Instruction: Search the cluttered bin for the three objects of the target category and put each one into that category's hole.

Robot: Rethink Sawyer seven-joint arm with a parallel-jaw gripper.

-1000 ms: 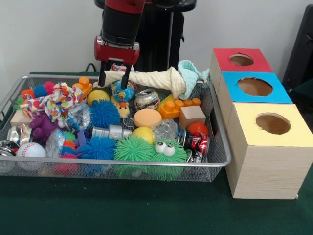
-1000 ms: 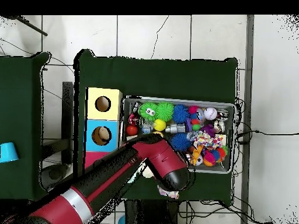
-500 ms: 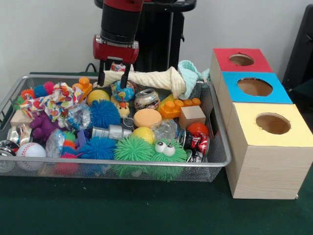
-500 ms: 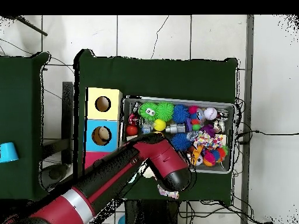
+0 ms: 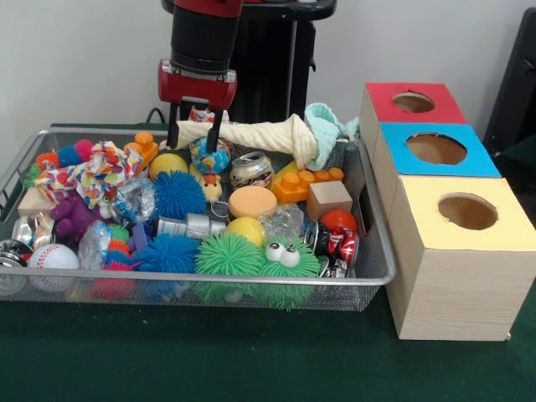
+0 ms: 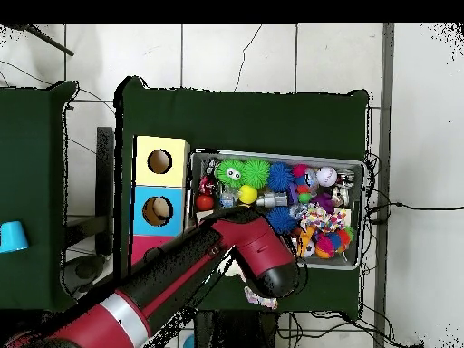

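My gripper [image 5: 194, 136] hangs open over the far side of the wire mesh bin [image 5: 368, 276], its black fingers [image 5: 174, 134] astride the left end of a cream knotted cloth [image 5: 260, 136]. A multicoloured patterned ball [image 5: 209, 157] lies just below the fingertips, and nothing is held. The bin holds crushed cans [image 5: 250, 168], a red can [image 5: 339, 243], a silver can [image 5: 188, 226], spiky balls [image 5: 228, 255], an orange block [image 5: 306, 184] and a wooden cube [image 5: 328, 199]. In the overhead view the red arm [image 6: 227, 254] covers the gripper and the bin's [image 6: 353, 165] lower left part.
Right of the bin stand three wooden boxes, each with a round hole on top: red [image 5: 381, 96], blue [image 5: 394, 138] and yellow [image 5: 419, 197]. A baseball [image 5: 53, 256], a purple toy [image 5: 71, 216] and a patterned cloth [image 5: 88, 177] fill the bin's left side.
The gripper has risen slightly and drifted a little left above the cloth's end. It stays open, and nothing in the bin has shifted.
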